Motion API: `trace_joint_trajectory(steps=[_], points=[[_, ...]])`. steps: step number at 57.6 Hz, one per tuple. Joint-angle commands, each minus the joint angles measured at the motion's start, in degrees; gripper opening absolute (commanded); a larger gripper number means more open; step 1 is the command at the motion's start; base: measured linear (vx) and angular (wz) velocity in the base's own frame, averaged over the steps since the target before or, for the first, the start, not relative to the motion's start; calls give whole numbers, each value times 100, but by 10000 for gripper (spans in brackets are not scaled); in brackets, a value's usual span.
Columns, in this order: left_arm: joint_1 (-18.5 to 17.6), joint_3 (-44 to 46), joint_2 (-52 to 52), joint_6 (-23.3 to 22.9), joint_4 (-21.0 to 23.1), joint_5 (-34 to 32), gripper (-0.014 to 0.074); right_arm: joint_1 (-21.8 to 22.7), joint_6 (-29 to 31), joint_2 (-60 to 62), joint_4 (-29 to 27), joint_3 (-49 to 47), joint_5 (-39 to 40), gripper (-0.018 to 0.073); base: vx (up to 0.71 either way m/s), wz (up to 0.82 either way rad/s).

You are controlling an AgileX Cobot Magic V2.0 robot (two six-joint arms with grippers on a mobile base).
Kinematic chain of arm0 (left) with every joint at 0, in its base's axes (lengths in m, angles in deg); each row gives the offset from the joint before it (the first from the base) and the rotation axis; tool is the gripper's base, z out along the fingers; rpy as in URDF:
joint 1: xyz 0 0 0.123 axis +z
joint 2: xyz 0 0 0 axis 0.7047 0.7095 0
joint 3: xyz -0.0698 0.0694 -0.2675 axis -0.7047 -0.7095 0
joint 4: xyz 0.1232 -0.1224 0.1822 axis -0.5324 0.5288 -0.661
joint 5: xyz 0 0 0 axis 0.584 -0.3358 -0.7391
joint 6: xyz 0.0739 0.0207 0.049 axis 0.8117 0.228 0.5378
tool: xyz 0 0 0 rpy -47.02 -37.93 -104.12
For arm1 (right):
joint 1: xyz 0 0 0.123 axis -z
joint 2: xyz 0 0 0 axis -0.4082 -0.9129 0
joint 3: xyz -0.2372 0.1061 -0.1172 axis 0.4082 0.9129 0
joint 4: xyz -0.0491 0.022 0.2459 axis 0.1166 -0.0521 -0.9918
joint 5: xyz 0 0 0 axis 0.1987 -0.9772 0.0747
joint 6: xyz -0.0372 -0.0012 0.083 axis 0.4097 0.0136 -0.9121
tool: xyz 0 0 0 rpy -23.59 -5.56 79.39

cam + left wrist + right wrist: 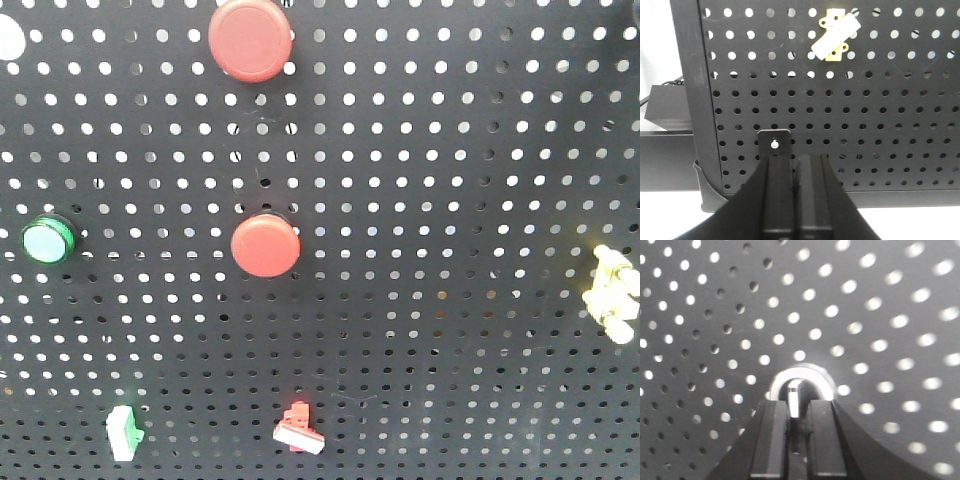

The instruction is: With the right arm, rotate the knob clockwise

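Pinching knob (793,399) | right tool (799,412) pressed onto its thin metal tab, inside bright ring (800,371) on pegboard (880,300) | probably stiff, smooth, slippery: hold tab flats squarely | left tool (795,195) pressed together, empty

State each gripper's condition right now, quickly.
Left gripper: closed, holding nothing.
Right gripper: closed on the knob.

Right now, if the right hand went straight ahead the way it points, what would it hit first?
The knob: its silver tab sits between the fingers of the right hand, pegboard just behind; depth is hard to judge.
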Motion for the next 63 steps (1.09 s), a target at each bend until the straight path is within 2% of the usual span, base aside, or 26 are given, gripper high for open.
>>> trace_joint_trajectory(steps=[1, 24, 33, 38, 46, 50, 55, 63], points=[[-37, -65, -58, -27, 22, -492, -6, -1, -5, 1, -66, -137, 459, 216, 0, 0], [-37, -65, -58, -27, 22, -492, -6, -1, -157, -265, -50, -137, 459, 212, 0, 0], [-37, -65, -58, -27, 22, -492, -6, -1, -809, -317, -50, -137, 440, 95, 0, 0], [-37, -65, -58, -27, 22, -492, -6, -1, -1446, -317, -56, -137, 370, -16, 0, 0], [-37, -65, -58, -27, 22, -492, -6, -1, -2689, -317, -118, -137, 295, -9, 0, 0], [-37, -65, -58, -27, 22, -492, -6, -1, -3544, -317, -248, -137, 266, -9, 0, 0], [-37, -65, -58, -27, 22, -492, -6, -1, -4549, -317, -543, -137, 267, -9, 0, 0], [-37, -65, -58, -27, 22, -492, -6, -1, -5719, -317, -1159, -137, 418, -9, 0, 0]])
